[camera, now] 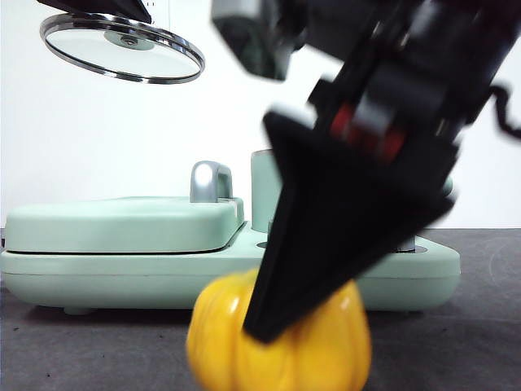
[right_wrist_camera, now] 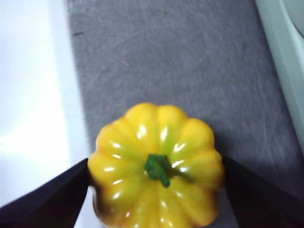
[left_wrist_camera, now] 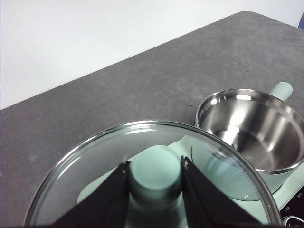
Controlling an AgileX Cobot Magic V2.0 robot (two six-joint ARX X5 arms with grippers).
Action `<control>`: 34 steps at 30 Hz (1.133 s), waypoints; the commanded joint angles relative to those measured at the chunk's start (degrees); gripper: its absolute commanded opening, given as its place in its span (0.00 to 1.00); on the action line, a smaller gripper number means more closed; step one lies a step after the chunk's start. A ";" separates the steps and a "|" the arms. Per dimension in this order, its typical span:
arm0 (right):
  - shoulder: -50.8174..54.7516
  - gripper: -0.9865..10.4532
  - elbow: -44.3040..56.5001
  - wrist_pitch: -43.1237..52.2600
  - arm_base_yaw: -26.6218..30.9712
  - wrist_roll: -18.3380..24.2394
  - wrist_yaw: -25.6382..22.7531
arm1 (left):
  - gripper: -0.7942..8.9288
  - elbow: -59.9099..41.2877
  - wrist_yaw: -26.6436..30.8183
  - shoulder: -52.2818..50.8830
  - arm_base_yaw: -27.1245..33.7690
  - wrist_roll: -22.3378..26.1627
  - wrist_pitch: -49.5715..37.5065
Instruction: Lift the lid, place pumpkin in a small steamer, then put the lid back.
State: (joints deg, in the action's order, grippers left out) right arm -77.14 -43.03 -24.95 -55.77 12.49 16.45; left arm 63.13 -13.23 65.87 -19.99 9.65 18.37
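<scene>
My left gripper [left_wrist_camera: 154, 178] is shut on the mint-green knob of the clear glass lid [left_wrist_camera: 90, 166] and holds it high in the air; in the front view the lid [camera: 122, 50] hangs at the top left under that gripper [camera: 98, 8]. Below it the small steamer [left_wrist_camera: 251, 133] stands open, its steel inside empty; in the front view it [camera: 262, 183] is mostly hidden behind my right arm. My right gripper [right_wrist_camera: 156, 190] has a jaw on each side of the yellow pumpkin [right_wrist_camera: 156, 161], low over the dark table in front [camera: 326, 350].
The wide flat mint-green grill unit [camera: 122, 232] with its steel handle [camera: 210, 181] stands across the back of the grey table [camera: 98, 350], and the steamer sits on its right part. The table's edge and a white floor [right_wrist_camera: 28, 118] lie beside the pumpkin.
</scene>
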 commanded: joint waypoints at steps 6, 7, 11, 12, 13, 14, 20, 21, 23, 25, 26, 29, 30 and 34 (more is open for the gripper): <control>5.75 0.40 -9.27 -16.41 3.21 -13.16 -2.71 | 0.09 0.85 -0.07 -0.37 -0.15 0.20 -1.64; 6.21 0.40 -10.78 -19.02 3.93 -14.21 -3.61 | 0.09 0.85 -0.07 -0.37 -0.15 0.20 -1.64; 6.84 0.40 -17.22 -27.26 6.78 -15.93 -6.32 | 0.09 0.85 -0.07 -0.37 -0.15 0.22 -1.64; 6.82 0.40 -18.78 -28.79 7.52 -16.41 -6.99 | 0.09 0.85 -0.07 -0.37 -0.15 0.20 -1.64; 6.80 0.40 -20.22 -30.01 8.20 -16.96 -7.65 | 0.09 0.85 -0.07 -0.37 -0.15 0.20 -1.64; 6.69 0.40 -22.16 -31.39 9.16 -17.79 -8.26 | 0.09 0.85 -0.07 -0.37 -0.15 0.20 -1.64; 4.48 0.40 -31.15 -36.44 14.19 -18.93 -9.07 | 0.09 0.85 -0.07 -0.37 -0.15 0.17 -1.64; 3.91 0.40 -32.57 -37.11 14.97 -18.84 -9.09 | 0.09 0.85 -0.07 -0.37 -0.15 0.20 -1.64; 2.38 0.40 -35.65 -38.27 16.61 -17.77 -9.07 | 0.09 0.85 -0.07 -0.37 -0.15 0.17 -1.64; 0.85 0.40 -38.21 -38.93 18.05 -16.83 -9.07 | 0.09 0.85 -0.07 -0.37 -0.15 0.15 -1.64; -0.20 0.40 -39.80 -39.19 18.91 -16.28 -9.09 | 0.09 0.85 -0.07 -0.37 -0.15 0.15 -1.64; -3.30 0.40 -44.04 -39.69 20.92 -15.45 -9.07 | 0.09 0.85 -0.07 -0.35 -0.15 0.15 -1.64; -4.39 0.40 -45.42 -39.78 21.53 -14.97 -9.05 | 0.09 0.85 -0.07 -0.35 -0.15 0.15 -1.64; -9.42 0.40 -51.19 -39.82 23.41 -13.38 -9.07 | 0.09 0.85 -0.07 -0.35 -0.15 0.13 -1.64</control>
State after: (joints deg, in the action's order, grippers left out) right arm -85.25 -92.73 -65.10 -32.03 -2.31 7.46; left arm 63.13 -13.23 65.87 -19.99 9.65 18.37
